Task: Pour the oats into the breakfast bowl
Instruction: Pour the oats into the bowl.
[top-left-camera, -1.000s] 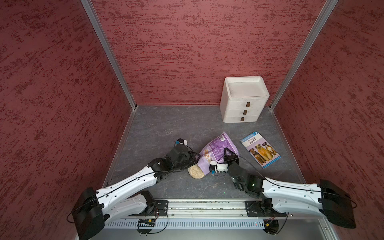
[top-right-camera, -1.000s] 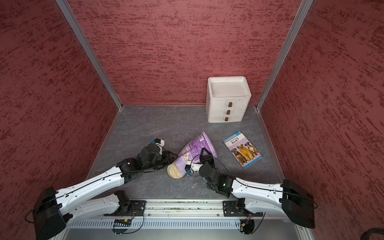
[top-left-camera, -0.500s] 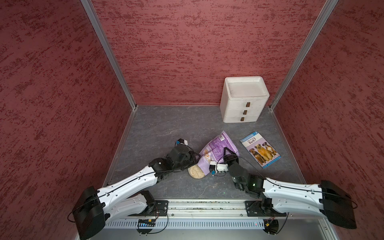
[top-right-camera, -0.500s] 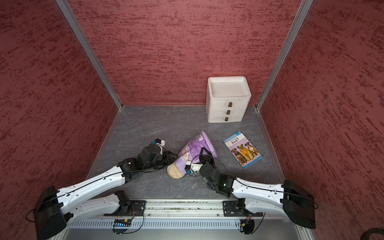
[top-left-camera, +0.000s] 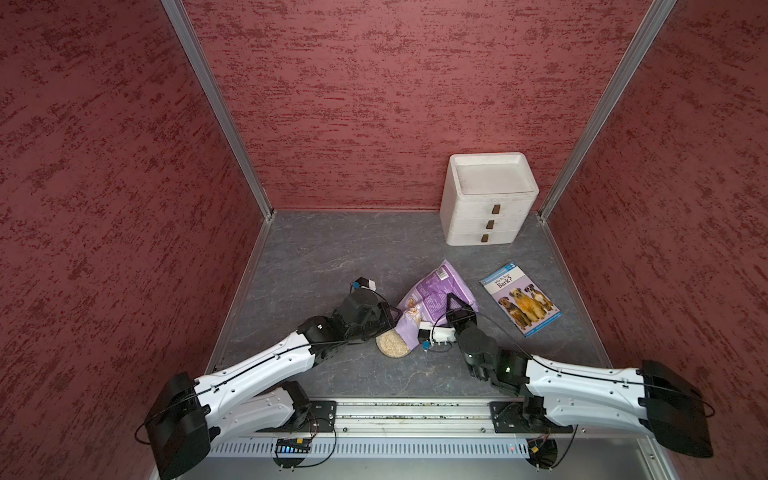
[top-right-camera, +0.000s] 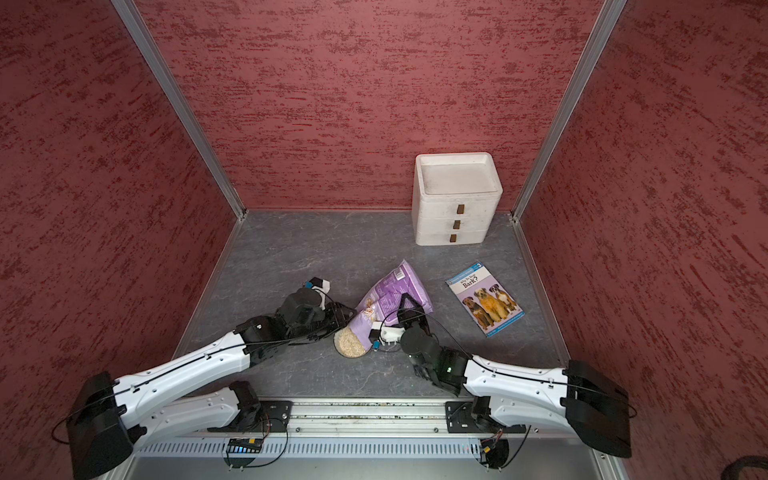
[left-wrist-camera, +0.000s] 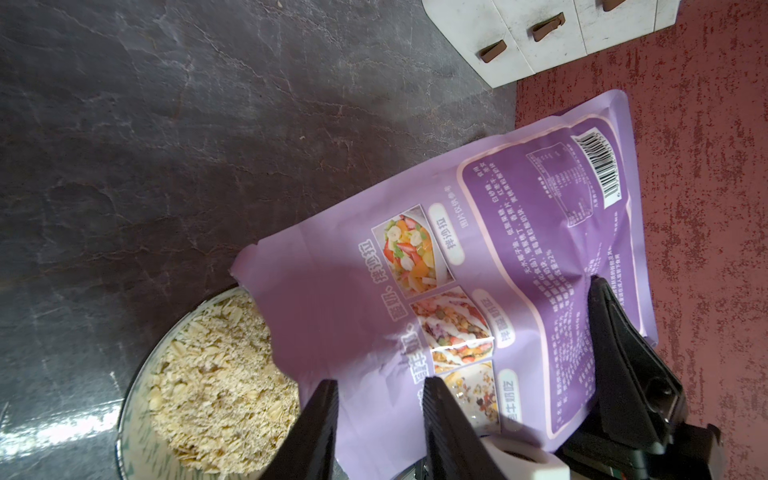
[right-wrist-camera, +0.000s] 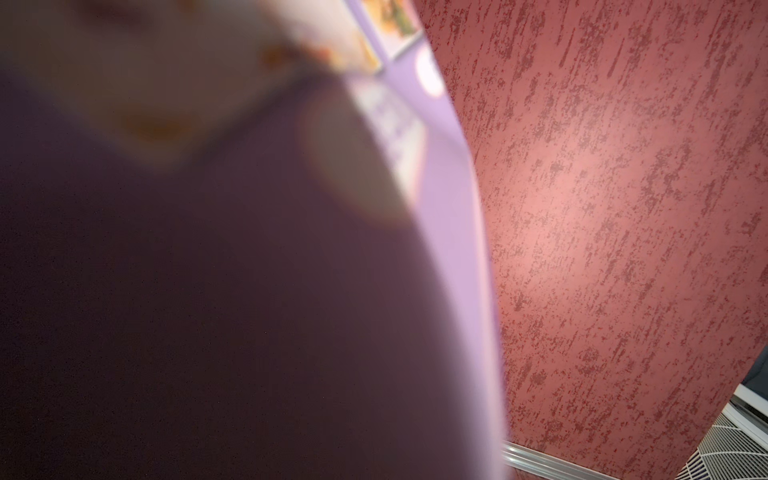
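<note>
The lilac pouch (top-left-camera: 436, 289) (top-right-camera: 392, 291) hangs tilted, its torn mouth down over the breakfast bowl (top-left-camera: 406, 353) (top-right-camera: 337, 348). Pale oats (left-wrist-camera: 216, 374) fill the bowl (left-wrist-camera: 124, 419), and the pouch (left-wrist-camera: 498, 249) covers part of it. My left gripper (top-left-camera: 392, 318) (left-wrist-camera: 378, 388) is part open at the pouch's lower edge beside the mouth. My right gripper (top-left-camera: 455, 303) (top-right-camera: 405, 301) is shut on the pouch's upper part; one of its fingers (left-wrist-camera: 615, 332) lies across the printed back. In the right wrist view the blurred pouch (right-wrist-camera: 449, 187) hides the jaws.
A white three-drawer box (top-left-camera: 486, 199) stands at the back right. A blue dog book (top-left-camera: 519, 297) lies flat to the right of the pouch. Red walls enclose the grey floor on three sides, and a metal rail (top-left-camera: 415, 415) runs along the front.
</note>
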